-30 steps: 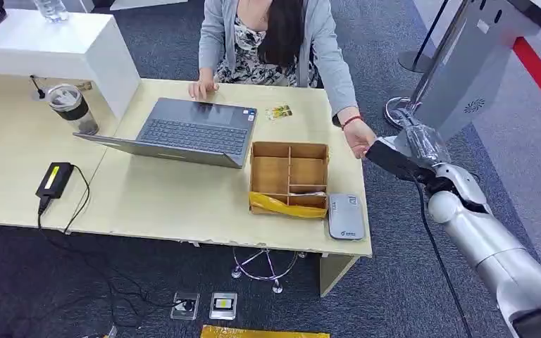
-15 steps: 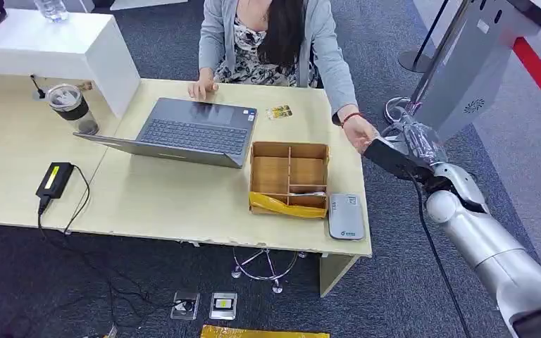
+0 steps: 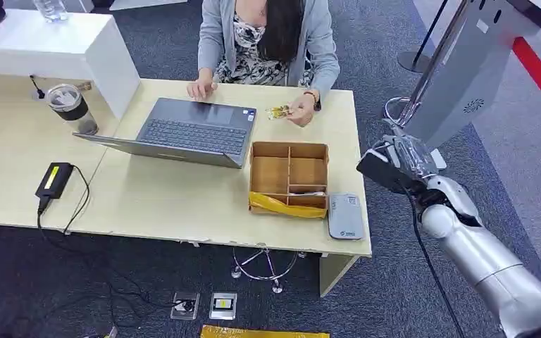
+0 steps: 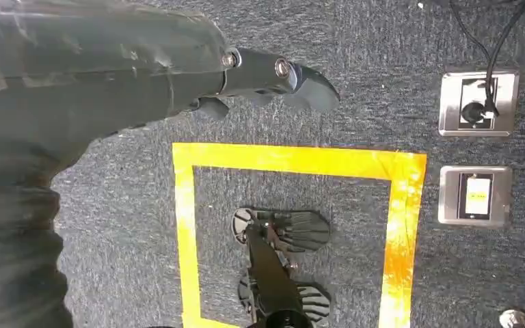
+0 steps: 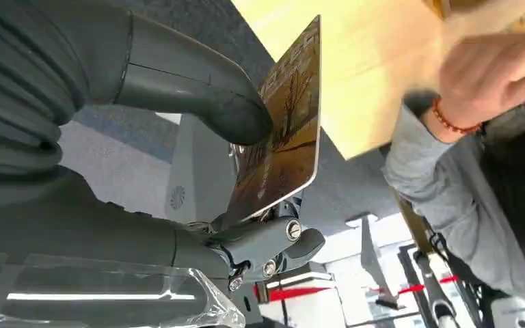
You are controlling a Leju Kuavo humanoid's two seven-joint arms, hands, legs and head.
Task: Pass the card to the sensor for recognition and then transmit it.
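Observation:
My right hand (image 3: 394, 165) hangs in the air just off the table's right edge, beyond the wooden box. In the right wrist view it pinches a brown card (image 5: 284, 130) with a tree picture between the thumb (image 5: 198, 89) and the darker fingers (image 5: 266, 242). The grey card sensor (image 3: 345, 216) lies flat at the table's front right corner, below and left of that hand. My left hand (image 4: 178, 75) hangs over the carpet, holding nothing, its fingers (image 4: 280, 72) stretched out.
A person sits behind the table (image 3: 183, 204), one hand (image 3: 301, 109) at a small card (image 3: 279, 111) beside the laptop (image 3: 190, 130). A compartmented wooden box (image 3: 289, 151) stands next to the sensor. A grey kiosk (image 3: 458, 70) rises behind my right arm. A cup (image 3: 70, 105) stands far left.
The person's hand has left my right hand and gone back to the small card by the laptop. My right hand has sunk slightly, drawing back with the card.

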